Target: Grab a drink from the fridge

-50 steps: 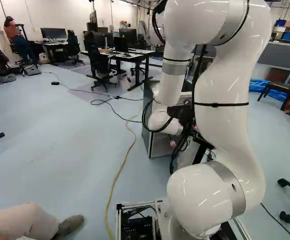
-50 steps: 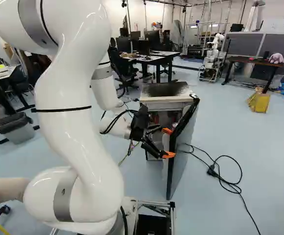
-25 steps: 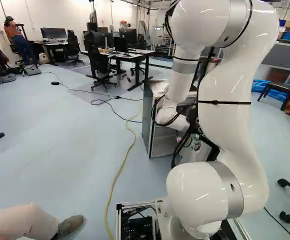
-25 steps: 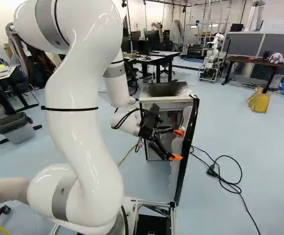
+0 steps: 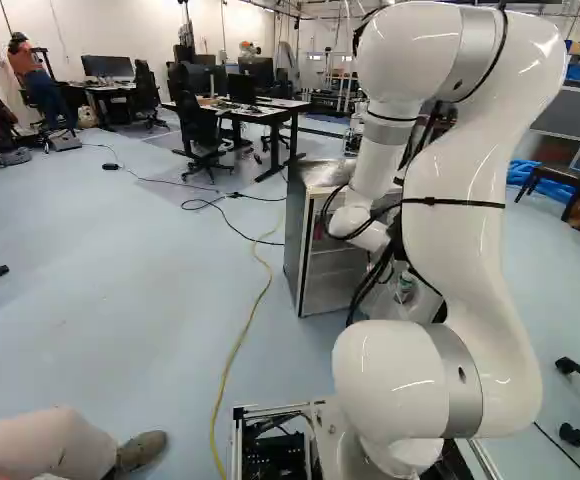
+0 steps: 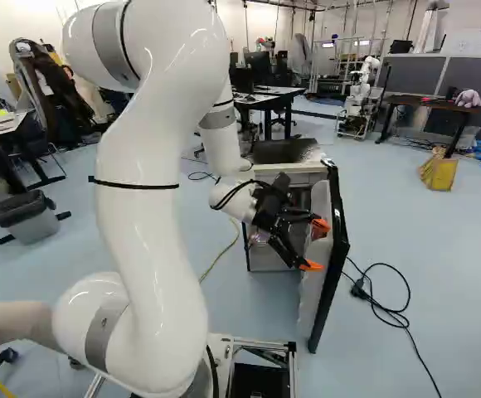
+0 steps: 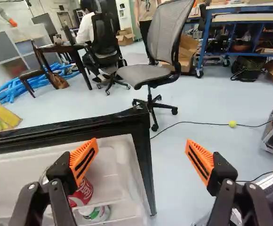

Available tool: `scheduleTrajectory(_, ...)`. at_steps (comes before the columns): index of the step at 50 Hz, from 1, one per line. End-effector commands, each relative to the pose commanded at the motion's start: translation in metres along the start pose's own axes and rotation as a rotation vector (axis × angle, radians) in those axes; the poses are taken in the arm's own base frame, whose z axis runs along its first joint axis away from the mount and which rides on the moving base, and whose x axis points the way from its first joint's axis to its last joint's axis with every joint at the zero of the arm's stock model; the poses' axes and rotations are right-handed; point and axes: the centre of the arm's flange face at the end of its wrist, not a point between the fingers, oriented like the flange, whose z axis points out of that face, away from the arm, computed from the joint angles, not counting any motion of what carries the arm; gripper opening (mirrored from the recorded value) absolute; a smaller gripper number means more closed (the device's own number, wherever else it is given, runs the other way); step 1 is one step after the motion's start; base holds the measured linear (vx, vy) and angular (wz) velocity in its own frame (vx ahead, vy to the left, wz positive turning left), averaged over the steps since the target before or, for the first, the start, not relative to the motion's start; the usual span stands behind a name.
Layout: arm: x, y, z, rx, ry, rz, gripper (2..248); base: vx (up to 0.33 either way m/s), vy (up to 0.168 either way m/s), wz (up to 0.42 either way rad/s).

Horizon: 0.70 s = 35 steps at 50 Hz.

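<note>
Pale floor (image 5: pixel 120 330) surrounds the fridge (image 5: pixel 294 235), whose door (image 6: pixel 313 286) already stands open. Our jaws are wide apart, gripping nothing; a red can (image 7: pixel 83 192) sits inside that door. We judge grasping and lifting it out (the real prize) remain.

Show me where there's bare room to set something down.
Bare: the fridge top, where visible; also the floor left of the yellow cable, this side of the black cable, in the left base view. Crowded: the door shelf, with a red can and green-and-white container near the end effector.
</note>
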Motion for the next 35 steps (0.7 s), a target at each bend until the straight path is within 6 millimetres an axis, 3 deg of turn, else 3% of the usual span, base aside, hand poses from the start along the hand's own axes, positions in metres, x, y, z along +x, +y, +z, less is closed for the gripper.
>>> scheduleTrajectory(13,0.003,-0.010,0.012,-0.026,0.003,0.026,247,0.000,0.000,0.000)
scheduleTrajectory(35,0.003,-0.006,0.010,-0.024,0.003,0.019,247,0.000,0.000,0.000)
